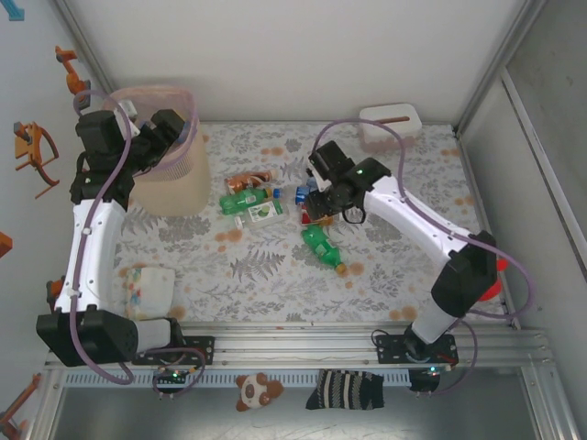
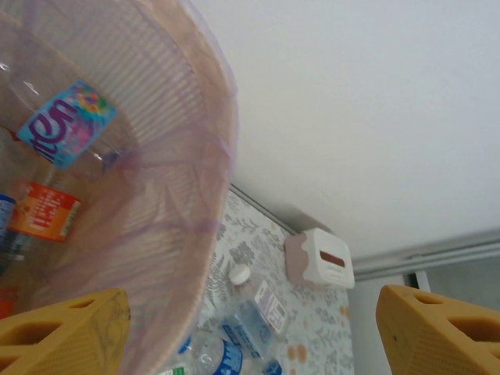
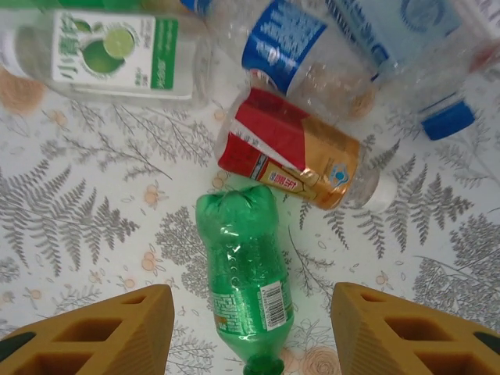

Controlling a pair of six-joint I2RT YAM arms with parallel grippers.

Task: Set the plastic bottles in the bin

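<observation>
Left hand [image 2: 250, 336] hangs open at the bin [image 2: 225, 137] rim; right hand [image 3: 250, 332] (also open) hovers well above a green bottle [image 3: 241, 258], bare counter [image 3: 70, 219] on both sides.

- On the clear bottle [image 3: 109, 55], a white-and-green label with a lime picture is carried; its green Chinese characters are too blurred to be read with certainty.
- On a blue label [image 2: 66, 125] inside the bin [image 2: 168, 101], large purple letters are seen, possibly "sen"; this cannot be confirmed.
- On the red-and-gold bottle [image 3: 297, 152], only illegible small print is shown.
- On the green bottle [image 3: 246, 273], a white panel of fine print is borne, unreadable.
</observation>
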